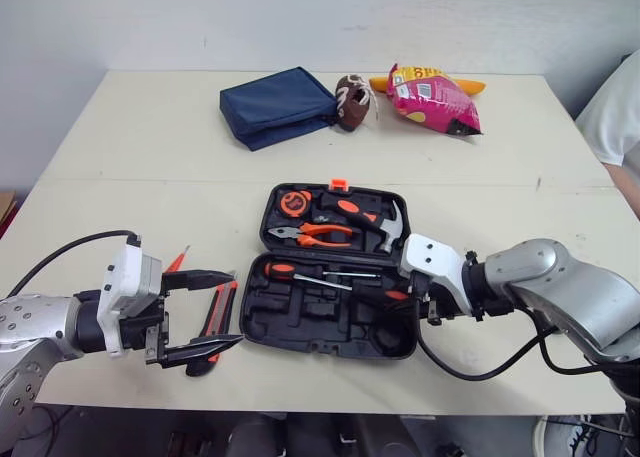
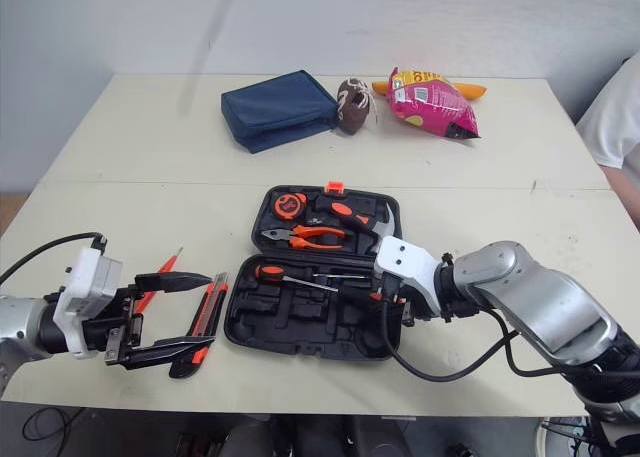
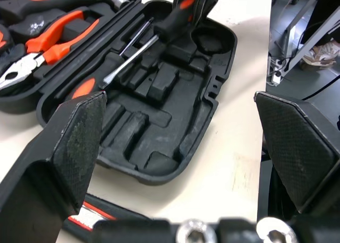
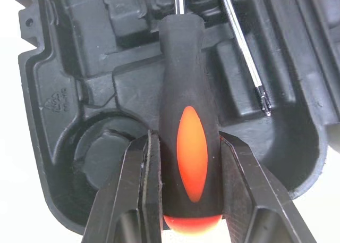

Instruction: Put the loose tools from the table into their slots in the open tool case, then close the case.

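Note:
The black tool case (image 1: pixel 330 349) lies open mid-table. Its far half holds a tape measure (image 1: pixel 295 203), pliers (image 1: pixel 318 234) and a hammer (image 1: pixel 365 217). An orange-handled screwdriver (image 1: pixel 300 273) rests in the near half. My right gripper (image 1: pixel 405 299) is shut on a black-and-orange screwdriver handle (image 4: pixel 192 147) over the near half's right end, shaft pointing into the tray. My left gripper (image 1: pixel 234 307) stands open left of the case, its fingers straddling a black-and-red utility knife (image 1: pixel 215 322) on the table. A thin red screwdriver (image 1: pixel 177 261) lies beside it.
At the far side of the table lie a navy pouch (image 1: pixel 277 105), a small football (image 1: pixel 351 101) and a pink snack bag (image 1: pixel 437 100). A person's white sleeve (image 1: pixel 620 127) shows at the right edge. The table's front edge runs just below the case.

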Action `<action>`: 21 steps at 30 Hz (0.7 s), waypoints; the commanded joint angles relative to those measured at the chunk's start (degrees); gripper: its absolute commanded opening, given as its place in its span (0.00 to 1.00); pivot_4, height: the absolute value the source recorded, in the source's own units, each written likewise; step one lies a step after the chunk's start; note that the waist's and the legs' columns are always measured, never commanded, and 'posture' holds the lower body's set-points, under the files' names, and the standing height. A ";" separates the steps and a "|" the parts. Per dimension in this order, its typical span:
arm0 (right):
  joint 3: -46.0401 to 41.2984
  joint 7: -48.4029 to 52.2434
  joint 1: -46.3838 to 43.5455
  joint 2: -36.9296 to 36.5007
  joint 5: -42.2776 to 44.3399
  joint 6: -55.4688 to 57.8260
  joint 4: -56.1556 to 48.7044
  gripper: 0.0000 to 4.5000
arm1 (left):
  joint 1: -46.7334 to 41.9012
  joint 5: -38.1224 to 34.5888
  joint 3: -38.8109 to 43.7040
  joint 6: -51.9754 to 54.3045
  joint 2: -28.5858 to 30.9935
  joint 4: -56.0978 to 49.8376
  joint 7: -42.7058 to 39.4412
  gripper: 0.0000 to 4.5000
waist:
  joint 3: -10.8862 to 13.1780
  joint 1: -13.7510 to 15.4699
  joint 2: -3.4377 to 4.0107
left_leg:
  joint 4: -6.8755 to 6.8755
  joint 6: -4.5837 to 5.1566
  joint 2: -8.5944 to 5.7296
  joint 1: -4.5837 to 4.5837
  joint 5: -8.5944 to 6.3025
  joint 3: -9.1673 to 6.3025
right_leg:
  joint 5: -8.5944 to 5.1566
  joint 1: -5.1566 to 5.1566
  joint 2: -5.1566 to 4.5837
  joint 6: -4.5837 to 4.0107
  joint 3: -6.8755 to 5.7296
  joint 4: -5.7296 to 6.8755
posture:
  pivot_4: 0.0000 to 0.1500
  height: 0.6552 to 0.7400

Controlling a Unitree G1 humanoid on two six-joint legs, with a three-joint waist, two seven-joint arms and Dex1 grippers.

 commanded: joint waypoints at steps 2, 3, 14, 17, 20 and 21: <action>1.24 -0.75 -0.59 -0.54 -1.61 -0.23 -0.51 0.22 | -1.49 -0.63 0.19 0.09 0.82 -0.40 -0.45 1.00 | 0.00 -0.01 0.00 | 0.02 0.00 0.00 0.00 0.00 0.01 | 0.00 0.01 -0.01 0.00 0.00 0.00 | 1.00 1.00; 2.38 -0.38 -0.81 -1.14 -2.91 -1.71 0.02 0.22 | -1.96 -0.65 0.23 0.14 0.86 -0.07 -0.49 1.00 | 0.00 -0.01 0.00 | 0.02 0.00 0.00 0.00 0.00 0.01 | 0.00 0.01 -0.01 0.00 0.00 0.00 | 1.00 1.00; 8.91 3.79 -3.53 -1.79 -9.23 -8.62 5.45 0.22 | -3.46 -0.48 -0.27 0.98 0.14 -0.41 0.89 1.00 | -0.07 0.00 -0.11 | 0.04 -0.01 0.00 0.08 0.00 0.01 | 0.00 0.05 0.00 0.00 0.00 0.02 | 1.00 1.00; 10.09 5.34 -3.66 -2.83 -10.82 -9.73 5.95 0.22 | -3.25 -0.64 -0.08 1.30 0.04 -0.72 1.39 1.00 | -0.11 0.08 -0.18 | 0.04 0.00 0.00 0.08 0.00 0.01 | 0.00 0.06 -0.01 0.00 0.00 0.02 | 1.00 1.00; 9.68 5.34 -3.32 -2.33 -11.41 -9.34 6.34 0.22 | -3.05 -0.58 -0.04 1.28 -0.12 -0.90 1.77 1.00 | -0.18 0.17 -0.29 | 0.05 0.01 -0.01 0.07 -0.01 0.00 | 0.00 0.07 -0.03 0.00 -0.01 0.00 | 1.00 1.00; 9.68 5.23 -3.13 -2.02 -11.61 -9.01 6.39 0.22 | -2.95 -0.58 -0.08 1.27 -0.28 -1.02 2.03 1.00 | -0.21 0.18 -0.34 | 0.05 0.02 -0.01 0.07 -0.01 0.00 | 0.00 0.08 -0.03 0.00 0.00 0.00 | 1.00 1.00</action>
